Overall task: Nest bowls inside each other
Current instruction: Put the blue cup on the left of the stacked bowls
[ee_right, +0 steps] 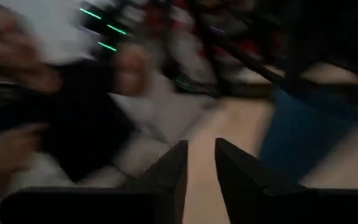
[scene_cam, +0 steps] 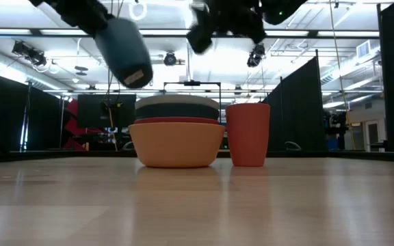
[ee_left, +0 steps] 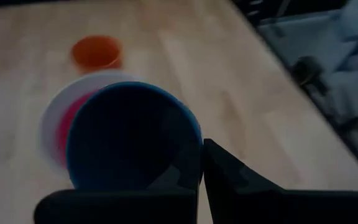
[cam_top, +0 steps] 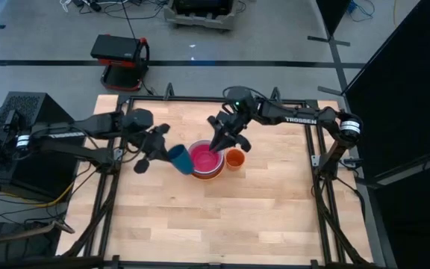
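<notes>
Bowl stack [cam_top: 206,161] sits mid-table, orange cup close at its right; magenta on top. Left gripper [cam_top: 164,152] pinches dark-blue cup [cam_top: 180,158] aloft. Right gripper [cam_top: 219,144] above stack, fingers narrowly apart, empty.

Ceiling strip lights [scene_cam: 183,31] glare behind my bowls [scene_cam: 177,133], leaving them backlit — my right wrist view is smeared, my left one soft.

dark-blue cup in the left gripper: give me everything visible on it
The dark-blue cup is a small round cup, plastic by its look, with a small tan label on its base, and seemingly empty. The left gripper is shut on its rim and holds it in the air, tilted, clear of the table. It hangs just left of the bowl stack, whose top bowl is magenta-pink; only the fingers touch it. In the low view it sits above and left of the stack.
</notes>
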